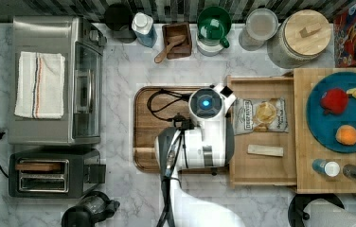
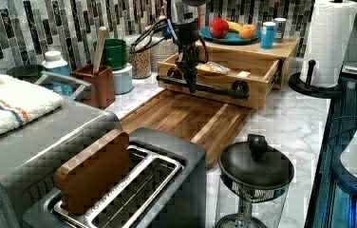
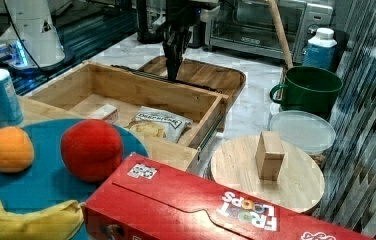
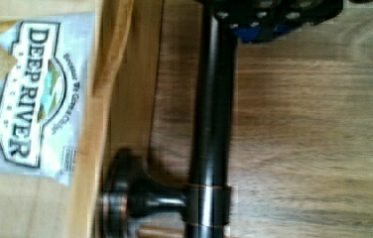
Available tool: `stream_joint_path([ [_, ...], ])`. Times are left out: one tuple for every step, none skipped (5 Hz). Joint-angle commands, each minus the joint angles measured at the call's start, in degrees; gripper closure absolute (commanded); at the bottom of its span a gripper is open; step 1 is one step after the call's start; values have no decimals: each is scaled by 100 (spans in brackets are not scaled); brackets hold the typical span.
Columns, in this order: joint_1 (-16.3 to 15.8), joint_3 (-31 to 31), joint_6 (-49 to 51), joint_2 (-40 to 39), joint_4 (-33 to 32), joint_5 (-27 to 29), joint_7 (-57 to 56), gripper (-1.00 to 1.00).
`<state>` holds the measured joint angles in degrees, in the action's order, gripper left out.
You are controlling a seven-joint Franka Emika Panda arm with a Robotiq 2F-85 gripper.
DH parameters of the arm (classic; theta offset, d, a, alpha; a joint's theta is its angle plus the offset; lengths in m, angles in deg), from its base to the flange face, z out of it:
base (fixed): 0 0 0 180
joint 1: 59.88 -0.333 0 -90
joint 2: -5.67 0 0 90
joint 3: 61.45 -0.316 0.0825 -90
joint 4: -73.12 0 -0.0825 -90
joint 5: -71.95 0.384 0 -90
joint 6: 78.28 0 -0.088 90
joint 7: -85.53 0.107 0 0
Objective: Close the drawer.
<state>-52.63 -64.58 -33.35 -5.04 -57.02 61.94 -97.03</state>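
open drawer (image 1: 261,163) juts over dark board (image 1: 150,137), chip bag (image 1: 261,115) inside, gripper (image 2: 192,88) at its handle bar (image 2: 205,87)

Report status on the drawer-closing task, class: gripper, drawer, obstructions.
Gripper at the drawer's dark handle bar. Drawer open, chip bag inside. Nothing visibly blocking.

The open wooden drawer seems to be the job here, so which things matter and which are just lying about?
In the job:
light bamboo drawer
its dark metal bar handle
robot hand

Lying about:
crisp bag
dark walnut board
green mug
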Motion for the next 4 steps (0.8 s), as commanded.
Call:
stream_joint_path([
  [601,468,-116,51,539,41,-1333,100],
  [797,802,-58,-89,807,74,-1791,100],
  [1059,1004,-241,-318,1061,-51,-2027,100],
  [1248,1229,-465,-600,1365,48,-2479,100],
])
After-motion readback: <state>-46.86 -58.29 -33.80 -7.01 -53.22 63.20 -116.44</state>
